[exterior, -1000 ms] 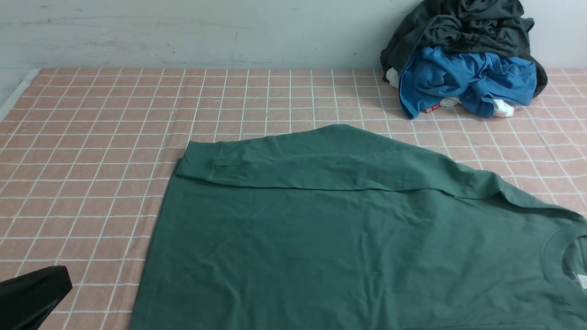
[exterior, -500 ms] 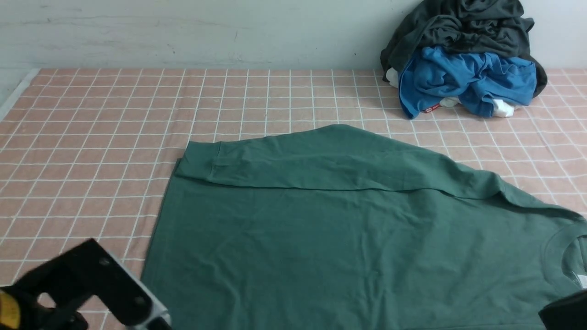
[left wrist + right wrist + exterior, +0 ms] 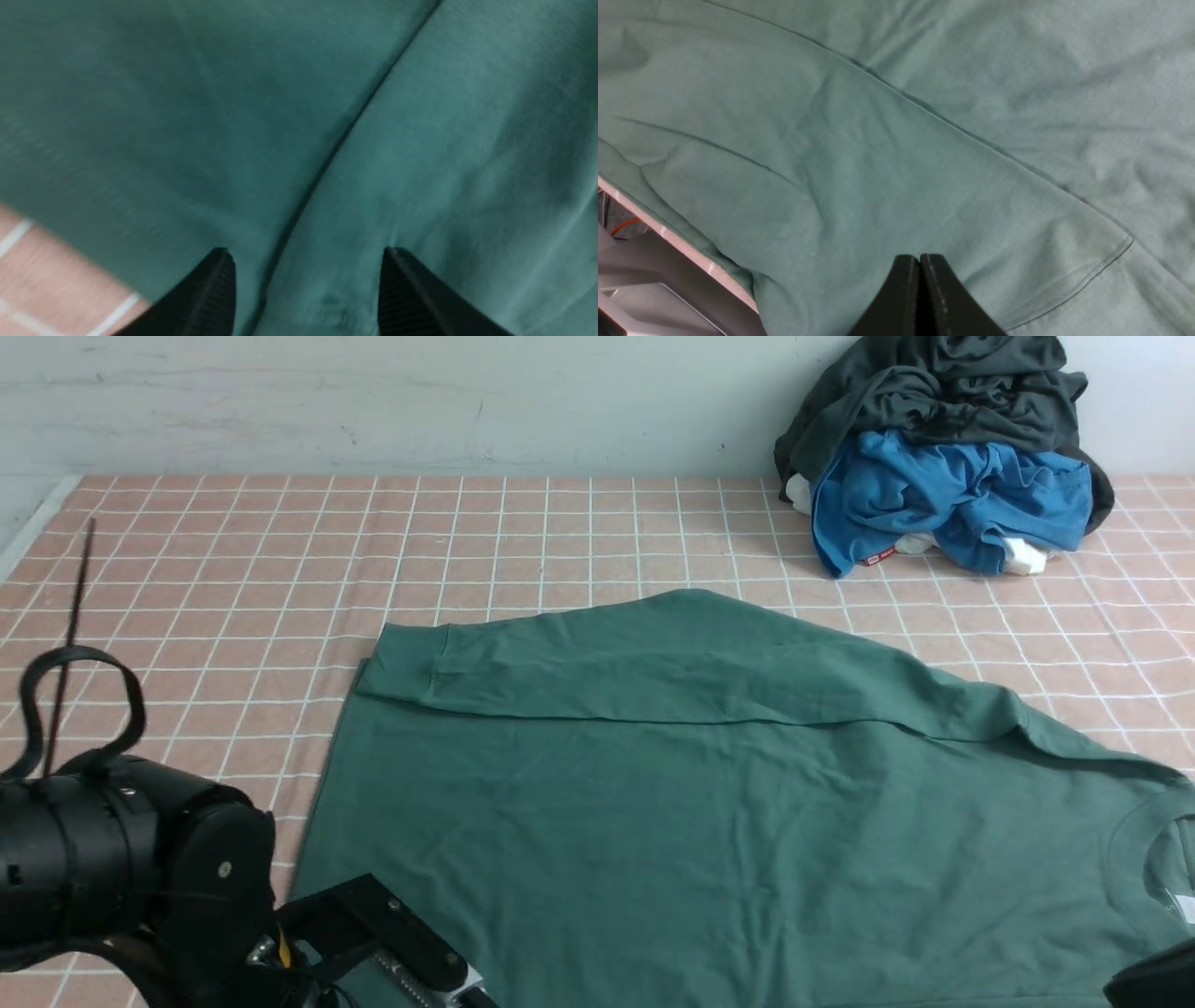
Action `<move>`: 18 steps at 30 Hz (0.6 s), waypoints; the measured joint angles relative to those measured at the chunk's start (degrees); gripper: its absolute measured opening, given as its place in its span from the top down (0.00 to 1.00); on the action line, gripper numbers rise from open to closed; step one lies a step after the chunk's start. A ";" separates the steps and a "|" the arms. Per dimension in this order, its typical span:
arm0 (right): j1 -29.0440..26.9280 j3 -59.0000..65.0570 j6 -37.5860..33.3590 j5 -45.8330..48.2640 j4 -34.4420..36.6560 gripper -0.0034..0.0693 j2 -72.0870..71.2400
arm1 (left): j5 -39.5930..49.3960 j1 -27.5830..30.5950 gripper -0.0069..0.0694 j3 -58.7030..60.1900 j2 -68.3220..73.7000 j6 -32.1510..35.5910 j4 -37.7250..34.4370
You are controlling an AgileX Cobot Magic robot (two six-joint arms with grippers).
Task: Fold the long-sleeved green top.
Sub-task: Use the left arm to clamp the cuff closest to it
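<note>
One sleeve [image 3: 653,663] of the green top [image 3: 709,821] lies folded over its body, so folding looks partly done. The top covers the surface [image 3: 233,569] from the middle to 5 o'clock. My left end effector [image 3: 308,266], tips apart, hangs at 7 o'clock. My right end effector [image 3: 920,275] is pinched together, empty. Next I should grab the near edge. A clothes pile [image 3: 943,467] sits at 1 o'clock by the wall [image 3: 373,401].

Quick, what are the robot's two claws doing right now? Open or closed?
Left gripper: open, over the green top, holding nothing.
Right gripper: shut, no cloth visibly pinched.
</note>
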 joint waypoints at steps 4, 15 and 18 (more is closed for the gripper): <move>0.00 0.00 0.00 -0.05 0.00 0.97 0.00 | -0.17 -2.92 0.40 0.00 2.42 0.89 -0.22; 0.00 0.00 0.00 -0.16 -0.16 0.97 0.00 | -0.42 -5.21 0.63 -0.34 2.40 -2.97 4.60; 0.00 0.00 0.00 -0.18 -0.16 0.97 0.00 | -0.48 -5.21 0.78 -0.34 1.80 -3.25 4.97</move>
